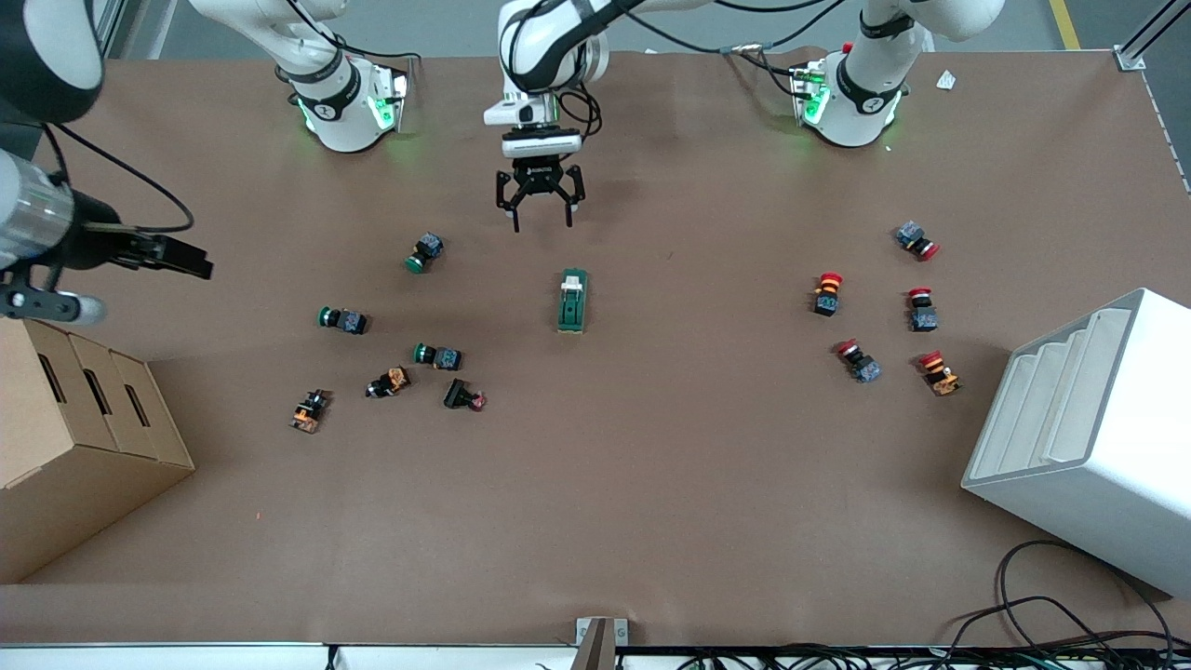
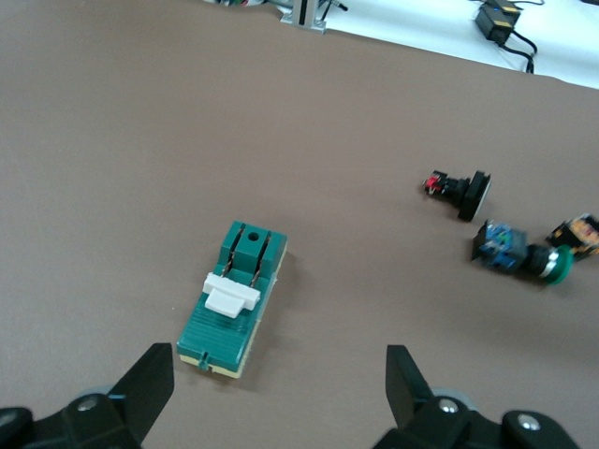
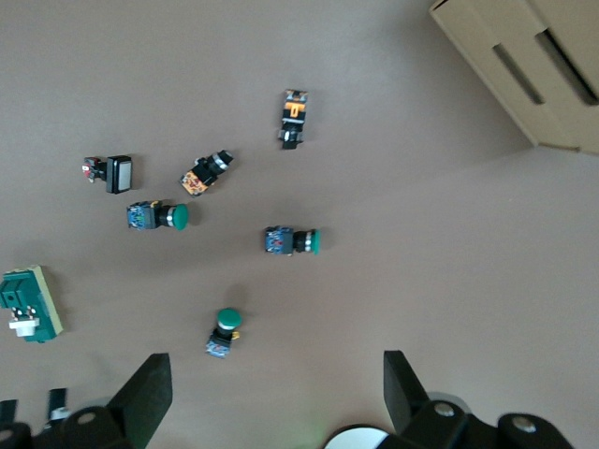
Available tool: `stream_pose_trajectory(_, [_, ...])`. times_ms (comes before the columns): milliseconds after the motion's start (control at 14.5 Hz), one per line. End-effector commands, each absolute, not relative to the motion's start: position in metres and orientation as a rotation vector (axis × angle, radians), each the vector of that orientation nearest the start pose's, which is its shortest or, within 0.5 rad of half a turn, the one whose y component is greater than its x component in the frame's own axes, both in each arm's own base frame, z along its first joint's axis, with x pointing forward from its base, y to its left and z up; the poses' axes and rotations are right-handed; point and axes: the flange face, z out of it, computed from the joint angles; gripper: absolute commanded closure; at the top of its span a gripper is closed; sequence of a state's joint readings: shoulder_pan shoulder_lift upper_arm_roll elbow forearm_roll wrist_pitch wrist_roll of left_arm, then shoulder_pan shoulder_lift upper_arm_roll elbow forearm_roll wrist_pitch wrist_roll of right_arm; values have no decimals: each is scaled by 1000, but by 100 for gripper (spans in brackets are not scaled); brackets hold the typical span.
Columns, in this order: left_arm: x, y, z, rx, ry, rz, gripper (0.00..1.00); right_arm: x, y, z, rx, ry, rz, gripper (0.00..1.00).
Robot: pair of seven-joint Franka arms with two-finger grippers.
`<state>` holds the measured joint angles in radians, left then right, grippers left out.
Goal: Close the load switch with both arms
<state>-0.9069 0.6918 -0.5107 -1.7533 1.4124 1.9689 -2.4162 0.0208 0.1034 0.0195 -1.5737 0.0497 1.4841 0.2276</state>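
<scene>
A brown counter (image 1: 595, 521) fills nearly the whole frame, matte and evenly lit, with soft shadows. At the lower left stands a cardboard box (image 1: 65, 437) with slots cut in its side. At the lower right sits a white stepped bin (image 1: 1089, 437). Black cables (image 1: 1051, 633) coil at the bottom right edge, by a small metal bracket (image 1: 600, 637) at the bottom centre. Grey floor (image 1: 447, 23) shows along the top, with a yellow line (image 1: 1065, 23) at the upper right.
</scene>
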Motion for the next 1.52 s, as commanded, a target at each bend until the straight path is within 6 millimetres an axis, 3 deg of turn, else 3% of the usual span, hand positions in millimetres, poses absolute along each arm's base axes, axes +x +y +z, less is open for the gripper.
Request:
stream_pose_trajectory(0, [188, -621, 200, -2832, -221, -1420, 1, 581, 79, 531, -3027, 486, 359, 0])
stream_pose_trajectory(276, [193, -616, 193, -2804, -138, -1450, 1, 584, 163, 506, -2950, 717, 367, 0])
stream_pose_trajectory(415, [195, -615, 190, -2799, -132, -1455, 2, 579, 200, 480, -2938, 807, 360, 0])
stream_pose_trajectory(691, [206, -606, 163, -2764, -106, -1485, 2, 568, 265, 423, -2940, 942, 396, 0])
stream_pose_trajectory(899, [208, -600, 138, -2731, -89, -1551, 2, 553, 310, 384, -2922, 1032, 394, 0])
stream_pose_trajectory(1106, [208, -594, 112, -2692, -62, -1617, 2, 535, 337, 345, -2899, 1060, 353, 0])
stream_pose_trajectory(1452, [208, -589, 96, -2662, -8, -1668, 2, 494, 399, 286, -2854, 1188, 287, 0])
